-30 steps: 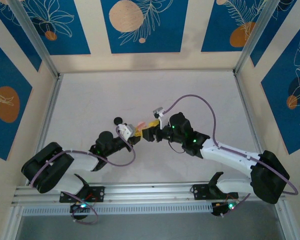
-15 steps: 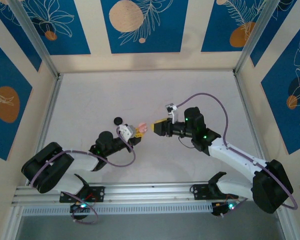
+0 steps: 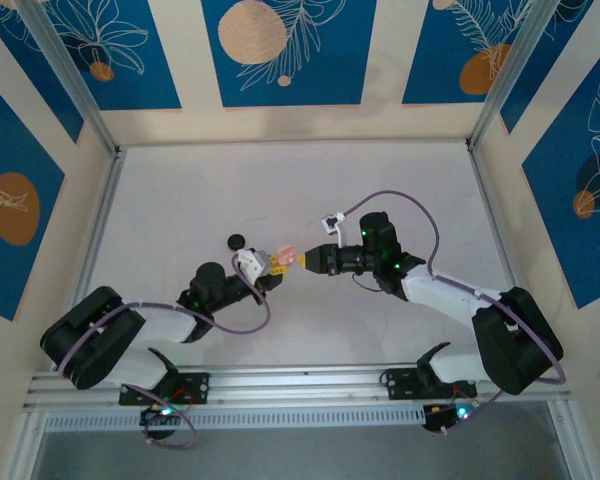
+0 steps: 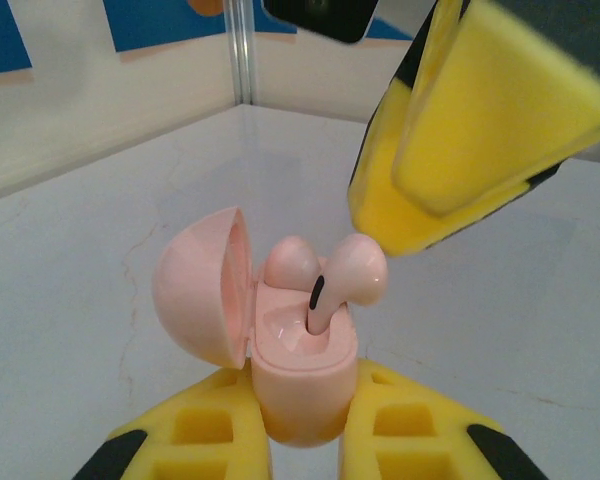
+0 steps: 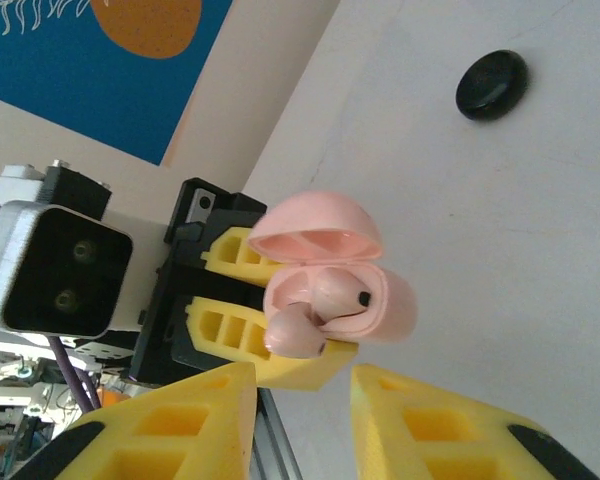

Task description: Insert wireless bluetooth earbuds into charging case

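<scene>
White tabletop (image 3: 200,200): left gripper (image 3: 270,262) pinches the open pink case (image 4: 298,385), with one pink earbud (image 4: 352,274) standing half-seated in its well. Right gripper (image 5: 302,415), fingers slightly apart and empty, should press the bud's head straight down, gently

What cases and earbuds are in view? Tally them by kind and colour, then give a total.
Pink case: 1
Black case: 1
Pink earbuds: 2, the seated earbud and the raised earbud
Total: 4
</scene>
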Controlling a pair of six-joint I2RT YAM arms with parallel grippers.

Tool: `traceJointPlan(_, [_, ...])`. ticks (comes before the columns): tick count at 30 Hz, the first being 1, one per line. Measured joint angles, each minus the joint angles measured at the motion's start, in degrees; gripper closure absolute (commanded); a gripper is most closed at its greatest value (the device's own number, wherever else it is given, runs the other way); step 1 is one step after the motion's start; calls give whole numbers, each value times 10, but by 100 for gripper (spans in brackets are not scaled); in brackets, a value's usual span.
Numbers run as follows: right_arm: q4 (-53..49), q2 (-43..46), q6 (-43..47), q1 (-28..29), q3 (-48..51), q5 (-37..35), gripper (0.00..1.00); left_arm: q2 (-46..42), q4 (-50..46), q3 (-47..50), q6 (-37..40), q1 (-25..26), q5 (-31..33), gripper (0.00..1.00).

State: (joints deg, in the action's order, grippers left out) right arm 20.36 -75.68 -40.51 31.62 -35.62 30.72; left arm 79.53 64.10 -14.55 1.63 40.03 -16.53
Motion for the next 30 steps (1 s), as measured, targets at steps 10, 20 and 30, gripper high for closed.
traceJointPlan(10, [43,-29,-17,0,0,30,77,-20,-7,0,3,0,0,91])
traceJointPlan(20, [64,-33,-22,0,0,47,82,-22,-19,0,4,0,0,91])
traceJointPlan(30, [78,-47,-21,9,-1,62,86,-22,-30,0,4,0,1,91])
